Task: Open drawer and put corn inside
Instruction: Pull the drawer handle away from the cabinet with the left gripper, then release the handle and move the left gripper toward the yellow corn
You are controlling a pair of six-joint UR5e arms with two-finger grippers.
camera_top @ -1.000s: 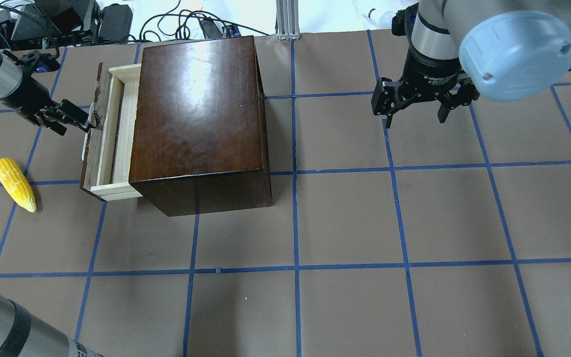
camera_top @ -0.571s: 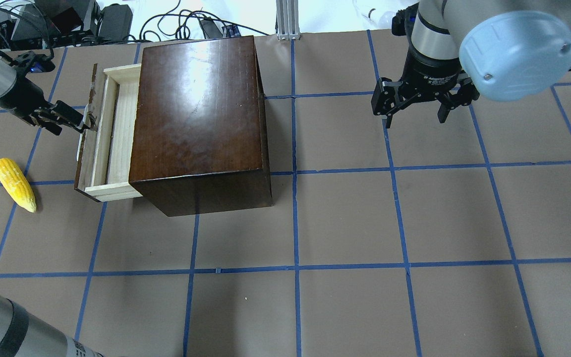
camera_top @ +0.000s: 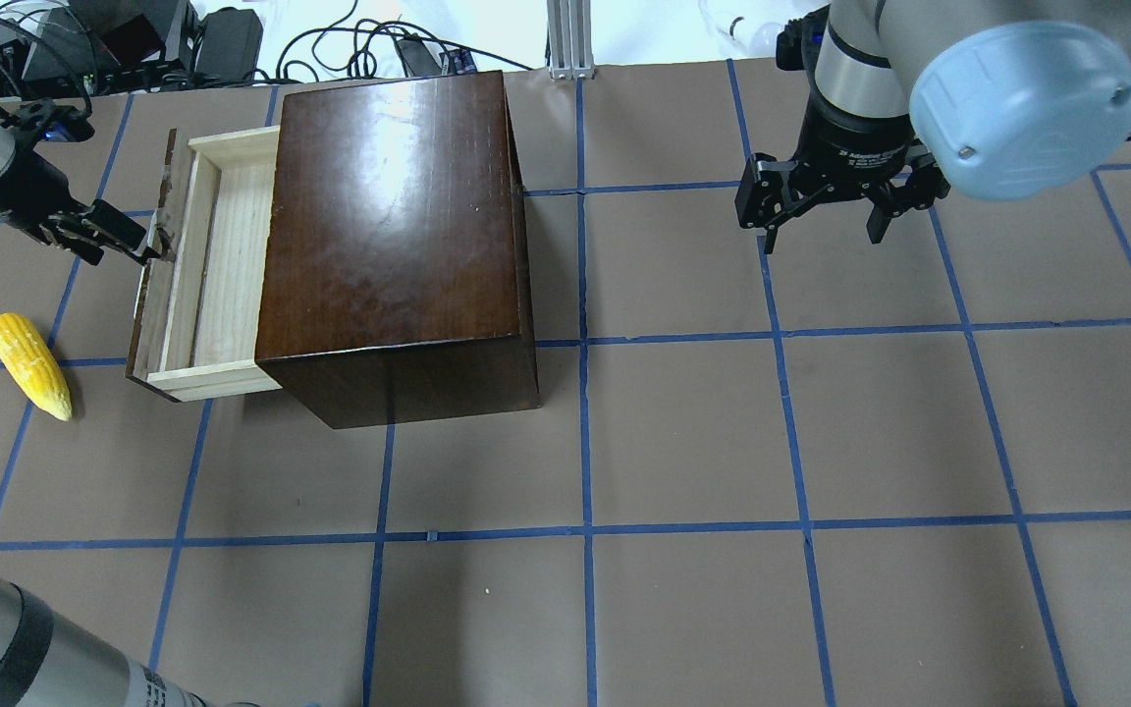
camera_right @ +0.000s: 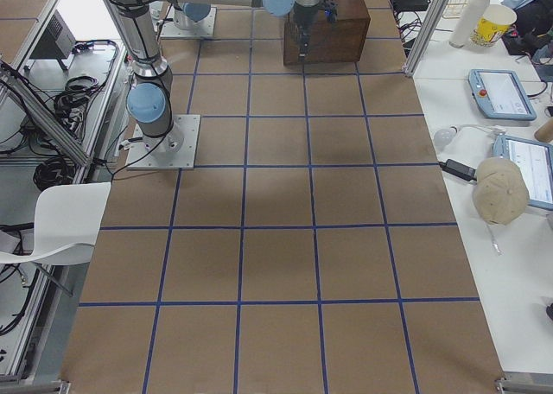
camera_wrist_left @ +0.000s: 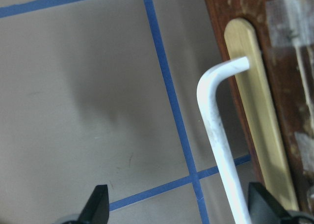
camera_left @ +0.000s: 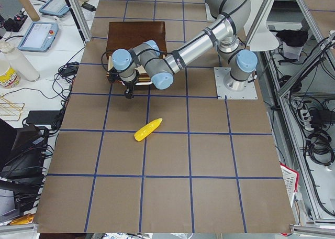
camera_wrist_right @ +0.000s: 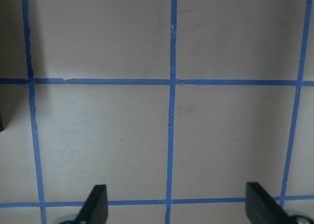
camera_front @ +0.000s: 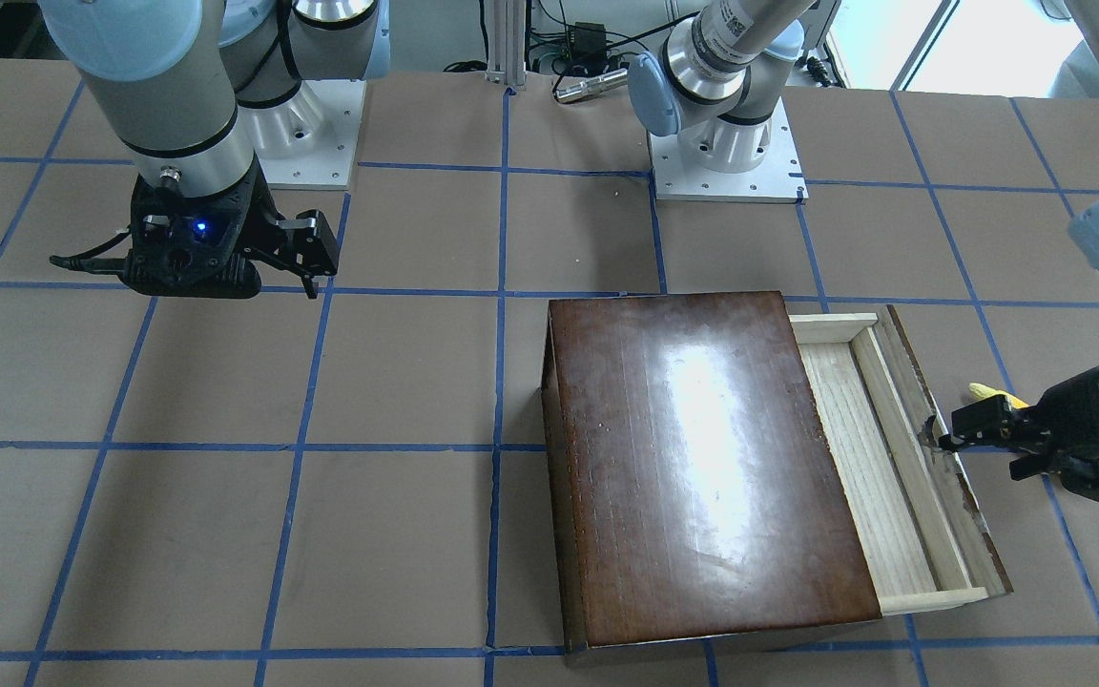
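Observation:
The dark-brown box (camera_top: 389,226) stands at the far left of the table. Its pale wood drawer (camera_top: 217,265) is pulled partly out to the left and is empty. My left gripper (camera_top: 148,241) is at the drawer's dark front panel (camera_top: 145,314). In the left wrist view the cream handle (camera_wrist_left: 216,130) runs between the wide-apart fingers, close to the right one, so the gripper is open around the handle. The yellow corn (camera_top: 28,363) lies on the table left of the drawer, below my left gripper. My right gripper (camera_top: 821,231) is open and empty, far right of the box.
Brown table paper with a blue tape grid (camera_top: 585,530). Cables and equipment (camera_top: 134,39) lie beyond the far edge. In the front-facing view the corn's tip (camera_front: 993,391) shows behind my left gripper (camera_front: 936,434).
My left gripper has moved left and the drawer has slid further out of the box with it. The corn and the right arm have not moved.

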